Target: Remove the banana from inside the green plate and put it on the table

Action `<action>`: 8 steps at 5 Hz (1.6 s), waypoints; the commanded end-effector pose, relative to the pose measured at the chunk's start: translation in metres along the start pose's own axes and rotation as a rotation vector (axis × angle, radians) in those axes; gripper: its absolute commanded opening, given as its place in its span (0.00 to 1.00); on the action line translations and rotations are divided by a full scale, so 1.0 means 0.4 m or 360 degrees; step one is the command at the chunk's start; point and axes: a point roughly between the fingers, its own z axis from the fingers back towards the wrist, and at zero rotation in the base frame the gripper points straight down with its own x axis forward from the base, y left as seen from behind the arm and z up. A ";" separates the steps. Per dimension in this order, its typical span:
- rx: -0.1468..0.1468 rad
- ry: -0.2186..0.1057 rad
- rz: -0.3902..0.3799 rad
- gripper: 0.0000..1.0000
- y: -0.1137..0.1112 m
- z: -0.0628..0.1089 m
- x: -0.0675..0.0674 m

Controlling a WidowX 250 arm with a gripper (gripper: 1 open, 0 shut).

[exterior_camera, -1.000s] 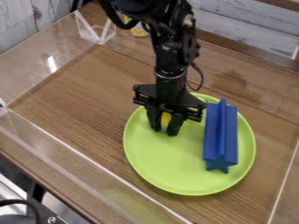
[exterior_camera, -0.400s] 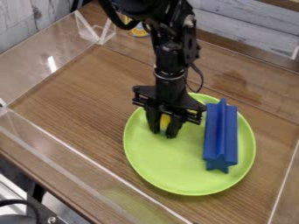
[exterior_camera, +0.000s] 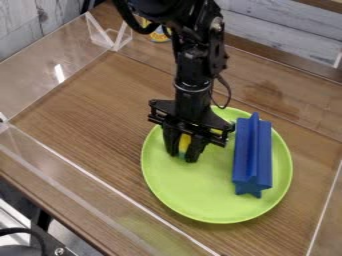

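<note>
Yellow banana (exterior_camera: 175, 140) clamped in the closed gripper (exterior_camera: 190, 150), centre frame, over the green plate (exterior_camera: 187, 185), blue block (exterior_camera: 253, 152) at right.

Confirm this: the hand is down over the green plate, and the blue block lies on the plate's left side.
Not quite. The blue block lies on the plate's right side, as the camera view shows. The hand is indeed down over the plate.

A long blue block (exterior_camera: 253, 154) crowds the green plate's (exterior_camera: 181, 192) right side; its left lies bare.
</note>
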 end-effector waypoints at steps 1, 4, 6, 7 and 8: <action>-0.0003 -0.0082 -0.0044 0.00 -0.006 0.052 0.009; 0.0015 -0.0041 -0.0085 0.00 0.010 0.120 -0.011; 0.0033 -0.0057 -0.0096 0.00 0.052 0.178 -0.033; 0.0037 -0.0064 -0.0061 0.00 0.083 0.197 -0.041; 0.0036 -0.0073 -0.0026 0.00 0.140 0.200 -0.048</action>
